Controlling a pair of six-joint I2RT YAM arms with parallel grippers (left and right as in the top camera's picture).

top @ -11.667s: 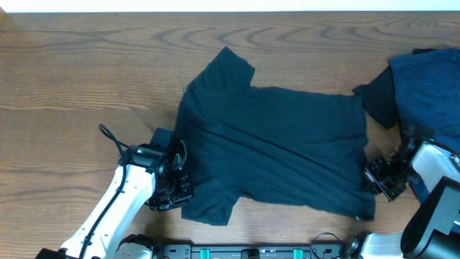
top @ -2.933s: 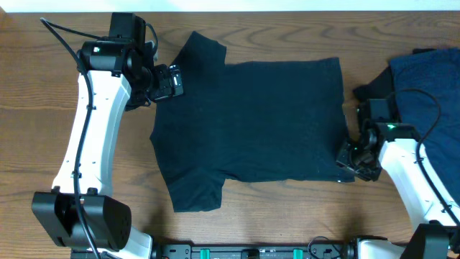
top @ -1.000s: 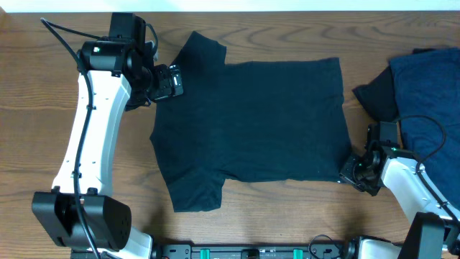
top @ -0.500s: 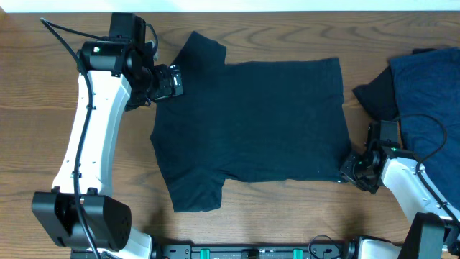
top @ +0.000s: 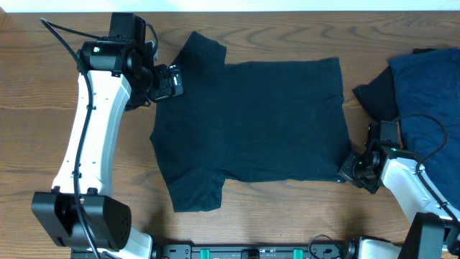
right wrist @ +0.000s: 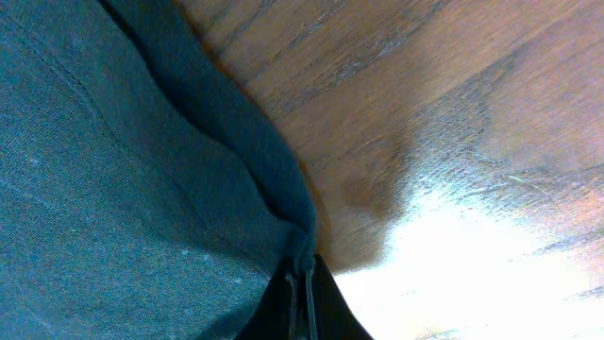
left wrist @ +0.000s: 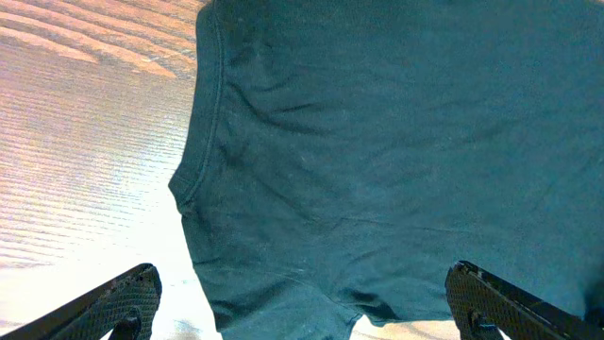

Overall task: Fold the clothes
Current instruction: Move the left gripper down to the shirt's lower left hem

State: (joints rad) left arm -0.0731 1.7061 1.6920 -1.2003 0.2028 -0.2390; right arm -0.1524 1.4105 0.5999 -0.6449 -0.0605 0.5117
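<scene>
t-shirt (top: 251, 122) lies flat mid-table, left gripper (top: 169, 81) open over its collar end, and right gripper (top: 353, 170) has dropped to the near hem corner and pinched shut on it, so the fold looks ready to start.

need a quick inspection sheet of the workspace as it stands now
surface: wooden table, grain showing
job's things: T-shirt spread flat; blue pile at the table's right edge
clutter: nothing seen
grippers: left gripper open at the T-shirt's edge by the far sleeve; right gripper shut on the T-shirt's near corner
cables: black cable looping off the left arm; another over the right arm
surroundings: white strip along the far edge
</scene>
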